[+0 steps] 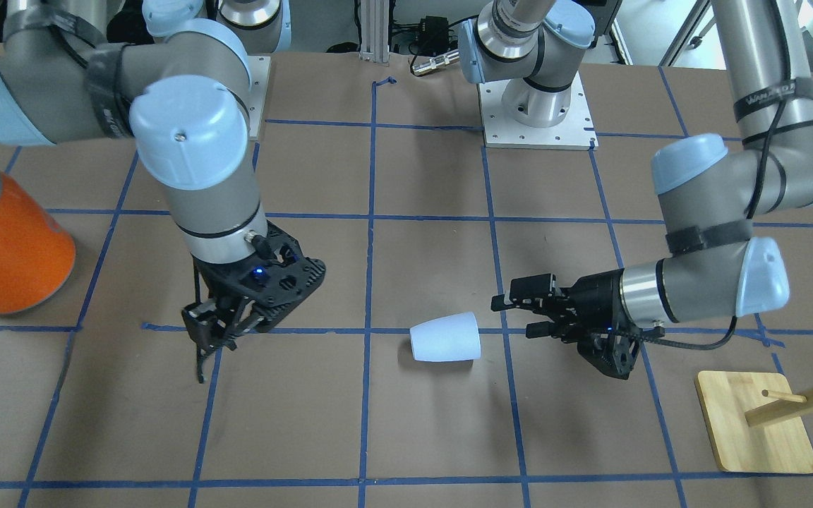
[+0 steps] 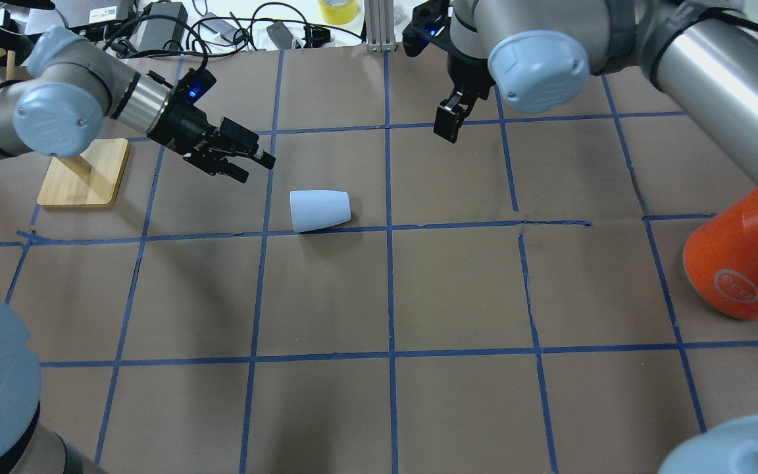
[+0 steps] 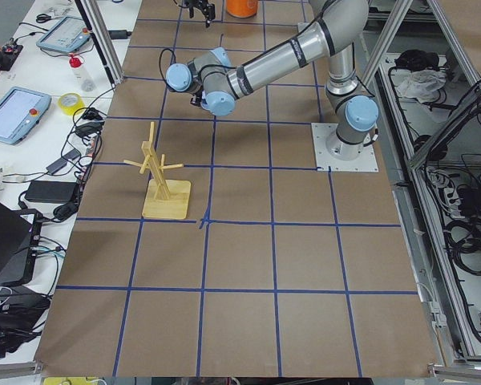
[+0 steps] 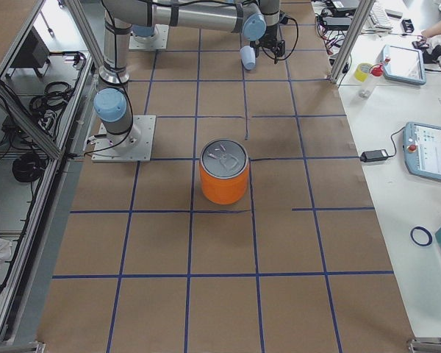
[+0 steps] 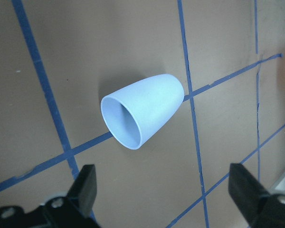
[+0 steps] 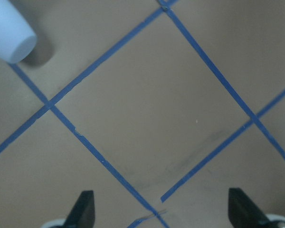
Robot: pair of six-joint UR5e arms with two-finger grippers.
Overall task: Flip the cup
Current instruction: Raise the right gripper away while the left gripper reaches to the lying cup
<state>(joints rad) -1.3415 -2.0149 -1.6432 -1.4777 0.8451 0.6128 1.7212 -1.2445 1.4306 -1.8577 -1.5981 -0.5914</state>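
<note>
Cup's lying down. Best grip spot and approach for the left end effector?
Probably pinch the cup across its side walls near the wide rim, coming in from the mouth end. It lies on its side with the mouth facing the open left end effector, tapering away.

1. The cup [image 1: 445, 337] is seen in plain pale blue-white, without markings.
2. The table [image 1: 435, 437] is covered in matt brown and crossed by a grid of blue tape lines.
3. The can [image 1: 8, 250] is coloured bright orange, topped in silver and marked with a white round logo.
4. The stand [image 1: 752, 423] is shown in pale wood.
5. The left gripper [image 2: 255, 169] and right gripper [image 2: 448, 125] are finished in black, each lit by a small blue light.
</note>
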